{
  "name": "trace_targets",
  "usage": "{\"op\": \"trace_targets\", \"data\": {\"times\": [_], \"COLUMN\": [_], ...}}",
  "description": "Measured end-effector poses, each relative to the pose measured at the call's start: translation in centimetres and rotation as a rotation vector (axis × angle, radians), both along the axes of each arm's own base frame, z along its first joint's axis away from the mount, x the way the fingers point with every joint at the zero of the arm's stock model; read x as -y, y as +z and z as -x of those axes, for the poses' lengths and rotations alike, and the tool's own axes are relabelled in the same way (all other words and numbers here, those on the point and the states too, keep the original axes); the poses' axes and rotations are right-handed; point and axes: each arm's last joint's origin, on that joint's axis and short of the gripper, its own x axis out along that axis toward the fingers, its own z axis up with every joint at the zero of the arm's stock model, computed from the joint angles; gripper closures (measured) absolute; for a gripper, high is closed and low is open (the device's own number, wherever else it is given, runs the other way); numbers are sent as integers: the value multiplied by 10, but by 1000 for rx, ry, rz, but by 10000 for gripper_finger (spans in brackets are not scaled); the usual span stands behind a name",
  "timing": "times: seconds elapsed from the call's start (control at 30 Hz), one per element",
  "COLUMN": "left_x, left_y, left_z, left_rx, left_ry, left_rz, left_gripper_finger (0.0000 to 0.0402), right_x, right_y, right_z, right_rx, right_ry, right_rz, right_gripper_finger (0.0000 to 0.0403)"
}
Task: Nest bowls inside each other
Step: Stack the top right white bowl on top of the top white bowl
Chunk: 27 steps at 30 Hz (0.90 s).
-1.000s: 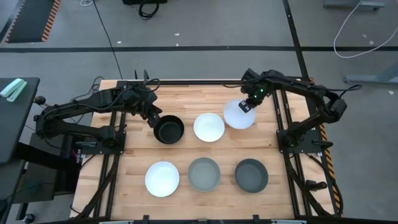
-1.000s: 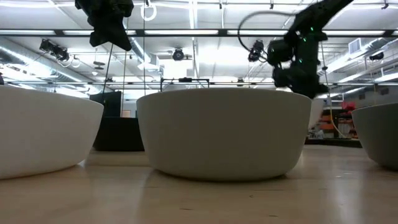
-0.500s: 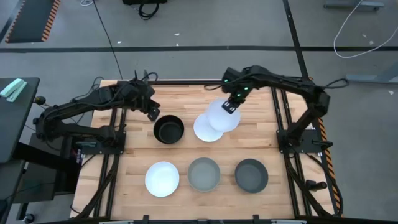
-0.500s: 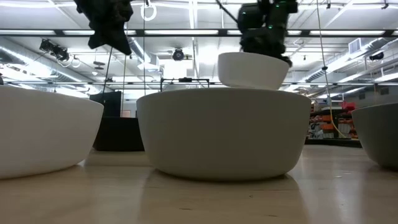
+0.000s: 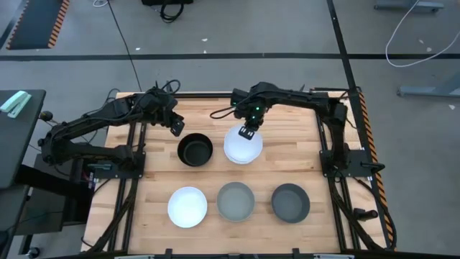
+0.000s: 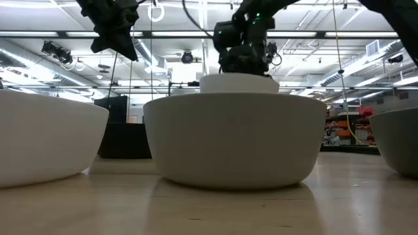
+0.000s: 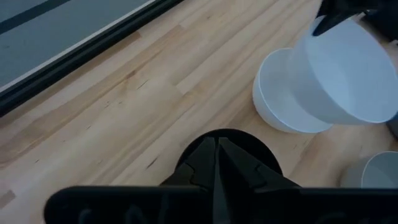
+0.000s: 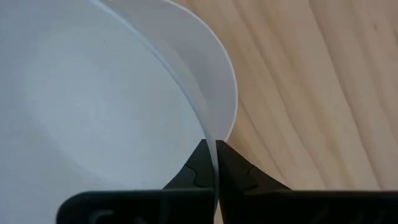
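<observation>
My right gripper is shut on a white bowl and holds it over a second white bowl in the far row's middle. Whether the two bowls touch I cannot tell. The black bowl stands on the table to their left. My left gripper hangs shut with nothing in it, above the black bowl's far left side. In the near row stand a white bowl, a mid grey bowl and a dark grey bowl. My right gripper pinches the held white bowl's rim on its far side, one finger inside the bowl and one outside. The fingers come from above, pointing down. The bowl hangs tilted below them, over the second white bowl.
Bare wooden tabletop lies to the right of the white bowls, where the far row has a free place. The black frame rail runs along the table's far edge. In the low view the near-row bowls hide the table behind them.
My right gripper has carried the white bowl toward the table's left, from the far row's right end to above the middle white bowl, rolling as it went. My left gripper has drawn a little toward the far edge, away from the black bowl.
</observation>
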Motion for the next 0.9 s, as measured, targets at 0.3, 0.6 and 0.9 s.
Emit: {"op": "trace_targets", "data": {"times": [0.3, 0.6, 0.9], "left_x": [0, 0, 1], "left_y": [0, 0, -1], "left_z": [0, 0, 1], "left_rx": [-7, -7, -10], "left_ry": [-1, -2, 2], "left_rz": [2, 2, 9], "left_gripper_finger": [380, 374, 381], "right_x": [-1, 2, 2], "right_y": [-26, -39, -48], "right_z": [-10, -18, -19], "right_rx": [-67, -61, -92], "right_ry": [32, 34, 45], "right_rz": [-28, -22, -34], "right_gripper_finger": [401, 401, 400]}}
